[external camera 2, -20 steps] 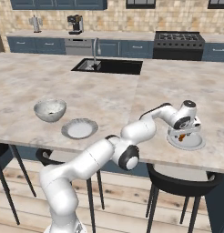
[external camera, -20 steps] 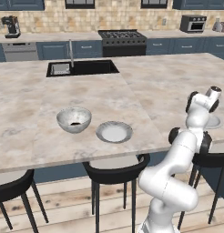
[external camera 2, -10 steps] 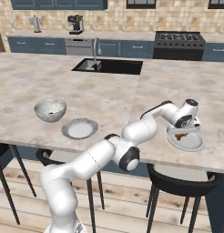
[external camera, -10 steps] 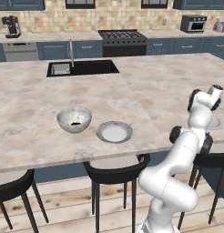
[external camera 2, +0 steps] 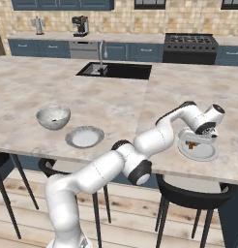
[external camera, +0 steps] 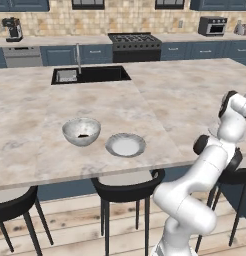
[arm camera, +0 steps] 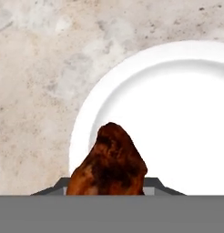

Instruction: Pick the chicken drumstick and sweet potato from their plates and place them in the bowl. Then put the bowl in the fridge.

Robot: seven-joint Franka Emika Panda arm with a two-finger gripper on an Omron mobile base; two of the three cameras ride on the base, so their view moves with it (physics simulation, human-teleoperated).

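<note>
Drumstick (arm camera: 108, 163) sits right at the claw (external camera 2: 198, 141), low over the right-hand plate (external camera 2: 204, 154) near the counter's (external camera 2: 116, 104) front edge, brown meat rising from between the fingers with white plate behind it. Fingertips mostly hidden by the meat and cut off at the frame's bottom, so cannot tell whether pinching it or merely around it. Bowl (external camera: 81, 131) and second plate (external camera: 125, 145) well apart to the left, something small and dark in the bowl, too small to identify.
</note>
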